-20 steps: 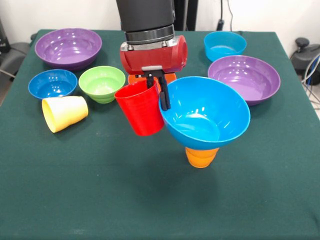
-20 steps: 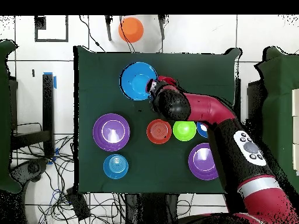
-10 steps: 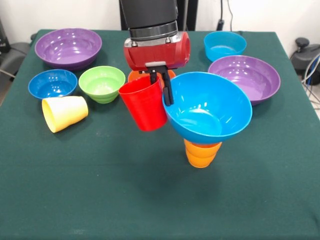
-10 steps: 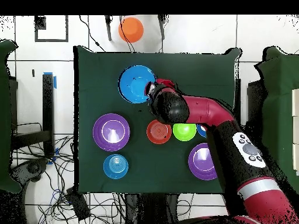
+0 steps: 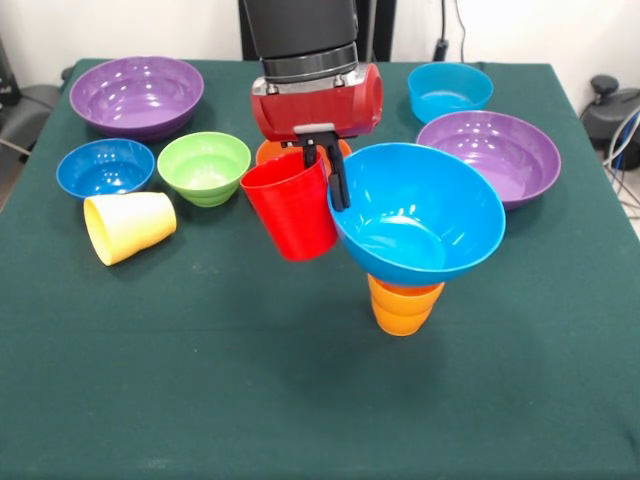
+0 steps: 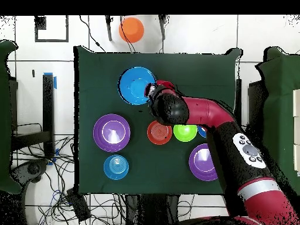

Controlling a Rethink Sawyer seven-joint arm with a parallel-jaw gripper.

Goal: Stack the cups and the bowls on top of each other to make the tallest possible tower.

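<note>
The gripper (image 5: 322,172) hangs above the middle of the table (image 5: 200,380) with its two black fingers (image 5: 335,180) close together, clamped on the rim of the red cup (image 5: 293,210). One finger is inside the cup and the other is outside its wall. The cup is lifted off the table and tilted, its mouth turned up toward the gripper. Its side is just beside the rim of the large blue bowl (image 5: 420,215), and the outer finger lies against that rim.

The blue bowl sits tilted on top of the orange cup (image 5: 403,305), which stands upright on the table; these two make the tower. From the overhead view the blue bowl (image 6: 136,85) is partly covered by the arm (image 6: 199,117).
</note>
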